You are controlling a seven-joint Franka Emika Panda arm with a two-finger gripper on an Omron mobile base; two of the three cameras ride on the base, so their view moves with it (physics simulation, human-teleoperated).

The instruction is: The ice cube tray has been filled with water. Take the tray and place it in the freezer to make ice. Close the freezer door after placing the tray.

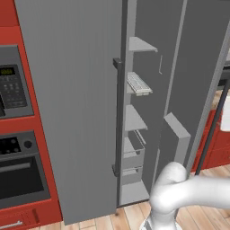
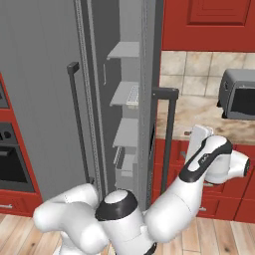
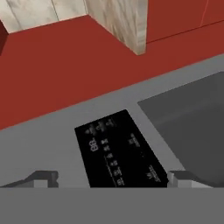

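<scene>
Oven: I am seeing a grey built-in oven (image 1: 20, 173) sitting in red cabinets (image 1: 27, 36) on the far left.
Freezer door: the tall plain grey door with the dark bar handle (image 1: 74, 112) is standing partly open.
Tray: the flat off-white ice cube tray (image 1: 139, 84) is lying on a shelf inside the tall grey freezer (image 1: 155, 90).
Toaster: a grey boxy toaster (image 2: 238, 93) is sitting on the pale stone counter (image 2: 189, 112).
Gripper: my gripper (image 3: 113, 178) is pointing at a black dispenser panel (image 3: 120, 153), with both fingertips (image 3: 43, 178) spread wide apart, holding nothing.

A home kitchen: tall grey freezer (image 1: 76, 112), built-in oven (image 1: 18, 170) at nine o'clock, red cabinets (image 2: 209, 20), toaster (image 2: 238, 94) on the bench (image 2: 199, 114).
</scene>
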